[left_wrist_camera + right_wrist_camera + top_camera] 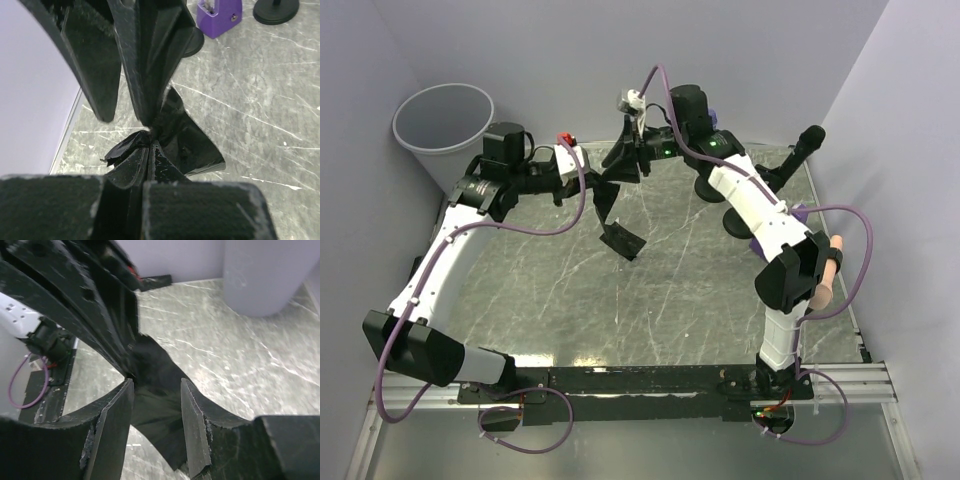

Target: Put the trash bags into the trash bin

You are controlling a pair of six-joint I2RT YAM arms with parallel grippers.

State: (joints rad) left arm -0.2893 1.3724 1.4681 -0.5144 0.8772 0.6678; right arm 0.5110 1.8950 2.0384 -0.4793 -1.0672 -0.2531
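Observation:
A black trash bag (622, 238) hangs above the marble table, its lower end well clear of the surface. My left gripper (598, 178) is shut on the bag's gathered top; in the left wrist view its fingertips (150, 145) pinch the crumpled film and the bag (190, 140) fans out beyond them. My right gripper (622, 158) meets it from the right. In the right wrist view it (156, 385) is open, with the bag (155, 405) between its spread fingers but not clamped. The light grey trash bin (445, 125) stands at the far left corner and also shows in the right wrist view (265, 275).
A purple block (217, 17) and a black round base (275, 10) stand at the far right of the table. Black stands (735, 222) and a black cylinder (808, 140) sit by the right arm. Lilac walls close in the table on three sides.

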